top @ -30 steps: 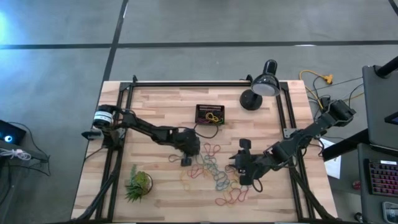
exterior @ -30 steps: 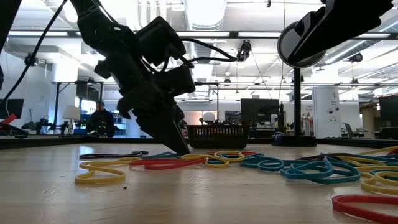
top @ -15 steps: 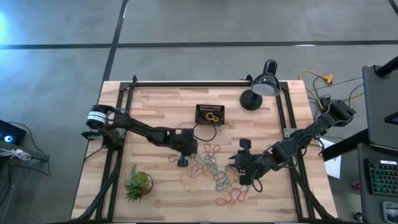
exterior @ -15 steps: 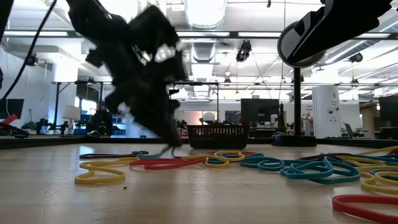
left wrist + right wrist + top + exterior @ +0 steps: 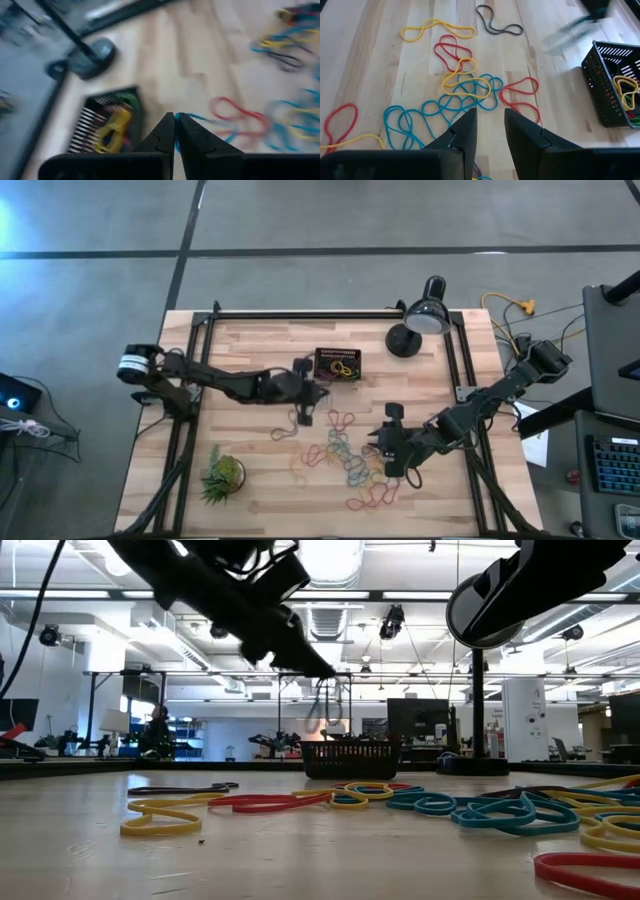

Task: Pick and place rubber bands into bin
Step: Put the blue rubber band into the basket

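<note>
Several rubber bands (image 5: 345, 455) in blue, yellow, red and black lie loose on the wooden table, also in the right wrist view (image 5: 465, 90). The black slotted bin (image 5: 337, 365) stands beyond them with yellow and green bands inside (image 5: 107, 125). My left gripper (image 5: 308, 402) is raised above the table just left of the bin, shut on a thin rubber band (image 5: 322, 705). My right gripper (image 5: 487, 130) hovers open over the right part of the pile (image 5: 385, 455). My left gripper pinches a thin rubber band between its two shut fingertips; a blue sliver (image 5: 176, 145) shows in the gap. The fingers slant downward toward the bin. The band hangs slack below them (image 5: 322, 705), lifted clear of the table.
A black desk lamp (image 5: 420, 320) stands at the far right, its head high in the low view (image 5: 500, 600). A spiky green plant (image 5: 222, 475) sits near the left front. Black frame rails (image 5: 190, 380) run along the table's sides. Bare wood lies between the pile and the bin.
My left gripper rose from the table at the pile's left edge and swung toward the far edge, up beside the bin. The band it pinches came up with it and now hangs clear of the table.
</note>
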